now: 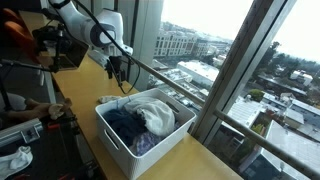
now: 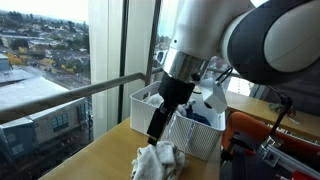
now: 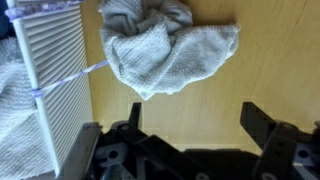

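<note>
One loose cloth, one basket of laundry, one gripper with two fingers - that is the count on this table.

The cloth is a single pale grey-white rag, crumpled into a loose heap with soft folds and one flap spread out to the right in the wrist view. Its weave looks nubby, like terry or waffle towelling. It lies flat on the table just beside the basket's wall, on the near side of the basket in an exterior view.

The gripper hangs directly above the cloth with its dark fingers spread wide apart, holding nothing and not touching the fabric.

The basket is white, rectangular, hard plastic with ribbed, slatted walls. It holds laundry - a white piece on top and a dark blue piece beside it, both soft and bunched; more may lie beneath.

The table is smooth light wood, running along a tall window.
</note>
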Tool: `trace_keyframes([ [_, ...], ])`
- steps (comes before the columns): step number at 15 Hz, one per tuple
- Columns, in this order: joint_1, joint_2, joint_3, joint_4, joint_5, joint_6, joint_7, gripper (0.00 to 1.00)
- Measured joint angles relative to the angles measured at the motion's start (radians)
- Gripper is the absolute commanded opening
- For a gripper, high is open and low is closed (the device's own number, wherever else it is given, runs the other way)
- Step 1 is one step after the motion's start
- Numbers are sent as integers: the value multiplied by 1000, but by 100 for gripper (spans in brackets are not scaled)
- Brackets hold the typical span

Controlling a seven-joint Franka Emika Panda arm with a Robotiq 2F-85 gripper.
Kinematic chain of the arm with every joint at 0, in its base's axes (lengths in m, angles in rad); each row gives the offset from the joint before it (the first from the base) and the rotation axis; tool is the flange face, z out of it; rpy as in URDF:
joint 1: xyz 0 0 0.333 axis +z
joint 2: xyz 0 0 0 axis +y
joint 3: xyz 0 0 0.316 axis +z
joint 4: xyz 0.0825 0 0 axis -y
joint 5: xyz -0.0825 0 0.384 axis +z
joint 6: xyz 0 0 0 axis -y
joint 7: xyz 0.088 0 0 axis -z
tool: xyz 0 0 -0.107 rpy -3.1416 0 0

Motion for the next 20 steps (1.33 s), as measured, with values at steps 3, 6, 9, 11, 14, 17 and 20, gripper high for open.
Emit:
trace_keyframes([
  [3, 10, 49, 0, -1, 0, 14, 0, 100],
  [6, 15, 89, 0, 2, 0, 16, 0, 100],
  [9, 21, 134, 0, 19, 0, 16, 0, 100],
  [11, 25, 168, -1, 39, -1, 16, 0, 100],
  [14, 33, 218, -9, 72, -1, 16, 0, 100],
  [17, 36, 260, -21, 99, -1, 15, 0, 77],
  [20, 37, 298, -30, 124, -1, 14, 0, 58],
])
